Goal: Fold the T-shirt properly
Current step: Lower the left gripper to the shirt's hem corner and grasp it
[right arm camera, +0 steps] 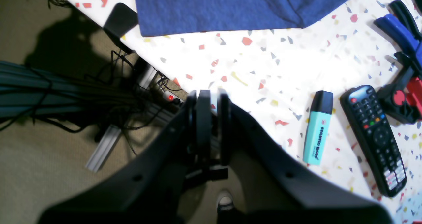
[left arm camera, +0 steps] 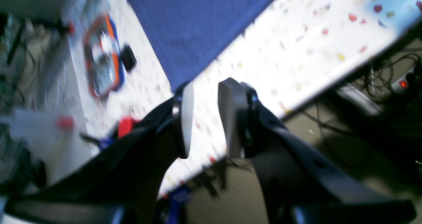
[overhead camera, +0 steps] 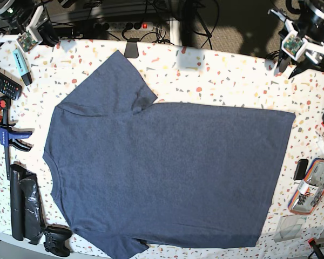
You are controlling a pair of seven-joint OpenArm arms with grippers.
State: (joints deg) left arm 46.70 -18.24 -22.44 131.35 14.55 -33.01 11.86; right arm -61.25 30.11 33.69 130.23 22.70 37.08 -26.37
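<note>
Both sleeves' ends show on the T-shirt (overhead camera: 167,172); left claw (left arm camera: 206,118) gapes empty, right claw (right arm camera: 211,100) closed, empty.

On the speckled bench (overhead camera: 227,70), a mint highlighter (right arm camera: 317,127) lies just beside a black remote (right arm camera: 376,138) near one edge, with a red-and-blue clamp (overhead camera: 5,127) nearby. A black game controller (overhead camera: 58,240) sits at a corner. Near the opposite edge lies what may be an orange-rimmed case (overhead camera: 312,186), beside a small black block (overhead camera: 301,169).
</note>
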